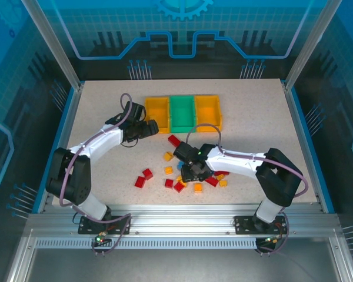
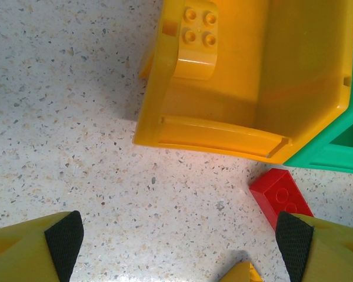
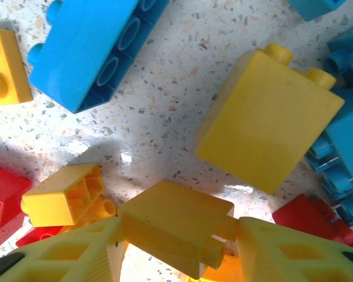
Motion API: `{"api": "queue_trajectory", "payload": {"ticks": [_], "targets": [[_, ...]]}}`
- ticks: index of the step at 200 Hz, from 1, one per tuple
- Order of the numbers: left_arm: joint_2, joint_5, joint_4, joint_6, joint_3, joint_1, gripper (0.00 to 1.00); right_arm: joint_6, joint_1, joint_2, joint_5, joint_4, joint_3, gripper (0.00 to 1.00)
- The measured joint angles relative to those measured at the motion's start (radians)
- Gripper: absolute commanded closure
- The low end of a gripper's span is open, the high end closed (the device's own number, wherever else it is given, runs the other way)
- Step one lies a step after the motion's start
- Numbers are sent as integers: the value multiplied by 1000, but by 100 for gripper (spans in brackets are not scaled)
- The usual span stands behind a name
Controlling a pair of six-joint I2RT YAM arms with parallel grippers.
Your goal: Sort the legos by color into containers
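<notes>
One orange-yellow plastic brick (image 3: 170,223) seemingly clamped in the right gripper (image 3: 177,236); next, carry to the yellow-orange plastic bin (image 1: 148,115) at eleven o'clock. Left gripper (image 2: 179,244) apart, empty.

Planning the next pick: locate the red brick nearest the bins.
Left wrist view, right side: the red brick lies on the table just before where the yellow bin meets the green bin.
</notes>
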Motion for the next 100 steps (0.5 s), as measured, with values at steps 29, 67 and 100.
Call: {"api": "queue_trajectory", "payload": {"ticks": [29,67,100], "targets": [[0,0,2,0,0,0,11,-1,-25,-2,0,10,-5,43],[-1,0,3,-4,-12,0,11,-11,-36,-15,0,29,-29,39],[-11,0,4,-16,-20,0,11,-11,-37,-38,-4,37,-47,38]]}}
